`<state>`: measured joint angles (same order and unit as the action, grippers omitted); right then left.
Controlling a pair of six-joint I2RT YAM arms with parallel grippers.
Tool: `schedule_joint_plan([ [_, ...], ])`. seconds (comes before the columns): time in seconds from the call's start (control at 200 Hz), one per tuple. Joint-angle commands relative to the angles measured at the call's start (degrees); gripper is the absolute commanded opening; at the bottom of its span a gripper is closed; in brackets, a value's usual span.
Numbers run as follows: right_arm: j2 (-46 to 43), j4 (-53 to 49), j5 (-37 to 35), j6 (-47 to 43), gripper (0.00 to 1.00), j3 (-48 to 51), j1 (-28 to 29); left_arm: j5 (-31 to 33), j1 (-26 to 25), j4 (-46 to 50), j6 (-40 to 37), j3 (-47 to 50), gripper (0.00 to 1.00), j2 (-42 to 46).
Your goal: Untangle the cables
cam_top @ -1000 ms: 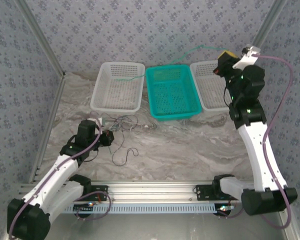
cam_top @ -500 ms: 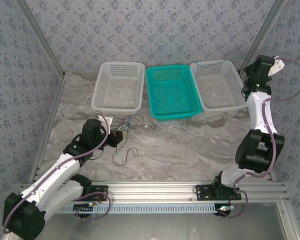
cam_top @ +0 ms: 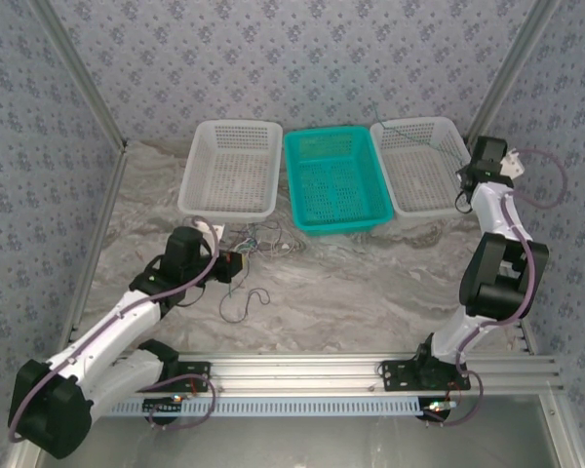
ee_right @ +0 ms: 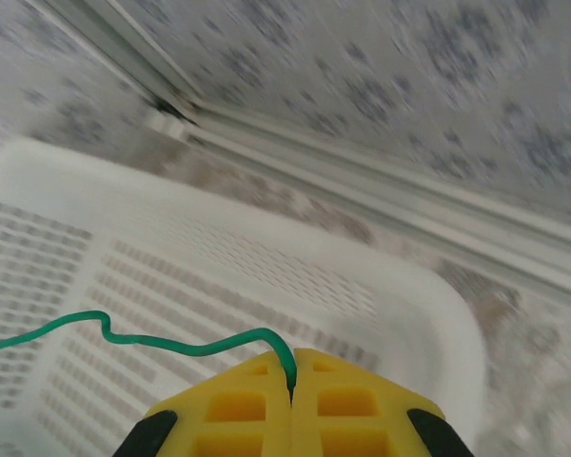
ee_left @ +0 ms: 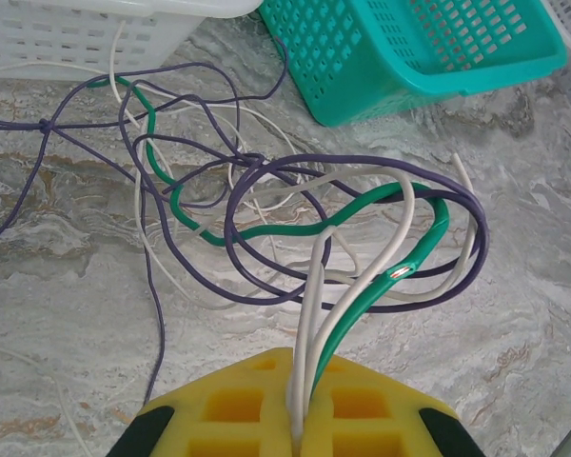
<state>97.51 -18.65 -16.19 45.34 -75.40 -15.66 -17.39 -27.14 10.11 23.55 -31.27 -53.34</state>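
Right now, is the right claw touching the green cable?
Touching. The right wrist view shows the green cable pinched between the shut pads of the right claw, its free length running out over the white basket.

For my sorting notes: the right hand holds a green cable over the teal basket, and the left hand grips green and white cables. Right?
No. The right hand holds the green cable over a white basket, not a teal one, as the right wrist view shows. The rest stands.
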Motion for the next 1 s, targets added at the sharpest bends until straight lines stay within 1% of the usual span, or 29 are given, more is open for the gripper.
schedule_joint_plan([
  [0.0,-3.06,-3.87,-2.69,2.65,0.02,3.96,-0.75,-0.37,-0.2,-2.01,-0.7,-2.23,0.0,-0.89],
  [0.025,-3.55,-4.48,-3.5,2.84,0.05,4.21,-1.05,-0.11,-0.2,-2.02,-0.7,-2.34,0.0,-0.96],
  [0.055,-3.94,-5.3,-3.92,3.19,0.13,4.3,-1.36,0.02,-0.2,-2.02,-0.74,-2.39,0.0,-1.13],
  [0.11,-4.22,-5.43,-2.49,2.75,0.49,4.09,-2.39,-0.01,-0.2,-2.07,-0.91,-2.48,0.0,-1.48],
  [0.13,-4.24,-5.28,-1.28,2.49,0.61,3.99,-2.73,-0.1,-0.2,-2.15,-0.96,-2.52,0.0,-1.58],
  [0.15,-4.26,-5.11,0.0,2.1,0.67,3.58,-3.09,-0.17,-0.21,-2.33,-0.96,-2.46,0.0,-1.71],
  [0.18,-4.24,-5.07,2.54,1.12,0.71,2.94,-3.61,-0.36,-0.23,-2.53,-0.96,-2.44,0.0,-1.75],
  [0.23,-4.47,-5.32,5.5,-0.03,0.72,1.51,-4.0,-0.37,-0.27,-2.73,-0.79,-2.48,0.0,-1.92],
  [0.325,-6.72,-4.03,8.74,-1.63,0.72,-0.12,-3.53,-0.51,-0.24,-2.78,-0.48,-2.53,0.0,-2.21],
  [0.45,-10.9,-1.29,11.02,-3.82,0.74,-1.16,-0.43,-1.98,-0.28,-3.38,-0.94,-2.38,0.0,-2.2],
  [0.515,-12.67,-0.45,11.26,-6.06,0.77,-2.1,2.17,-2.93,-0.29,-3.68,-1.03,-2.22,0.0,-2.34],
  [0.595,-13.84,0.05,13.71,-8.77,0.84,-3.41,5.03,-3.48,-0.37,-3.8,-0.89,-2.29,0.0,-2.53],
  [0.66,-14.62,3.46,23.13,-15.35,0.87,-3.2,7.78,-4.27,-0.37,-4.02,-1.0,-2.39,0.0,-2.67],
  [0.71,-15.41,8.05,33.35,-19.04,0.92,-1.77,10.65,-5.06,-0.46,-4.3,-1.22,-2.52,0.0,-2.73],
  [0.775,-15.88,12.26,47.07,-24.13,0.93,-0.19,16.2,-5.7,-0.62,-4.57,-1.69,-2.74,0.0,-2.9],
  [0.815,-16.04,12.3,52.76,-28.13,0.92,0.36,20.68,-5.8,-0.71,-4.57,-2.07,-2.86,0.0,-3.08],
  [0.859,-16.29,10.74,56.48,-34.26,0.87,1.06,26.2,-5.86,-0.72,-4.34,-2.57,-3.01,0.0,-3.38],
  [0.924,-15.98,6.41,58.82,-42.46,0.77,1.65,33.36,-6.08,-0.7,-4.05,-3.21,-3.18,0.0,-3.74],
  [0.954,-15.62,4.25,59.34,-44.64,0.75,1.64,35.81,-6.0,-0.77,-4.04,-3.28,-3.19,0.0,-3.94],
  [0.994,-15.16,3.51,60.09,-45.3,0.72,2.07,38.38,-5.99,-0.81,-3.72,-3.4,-3.35,0.0,-4.26],
])
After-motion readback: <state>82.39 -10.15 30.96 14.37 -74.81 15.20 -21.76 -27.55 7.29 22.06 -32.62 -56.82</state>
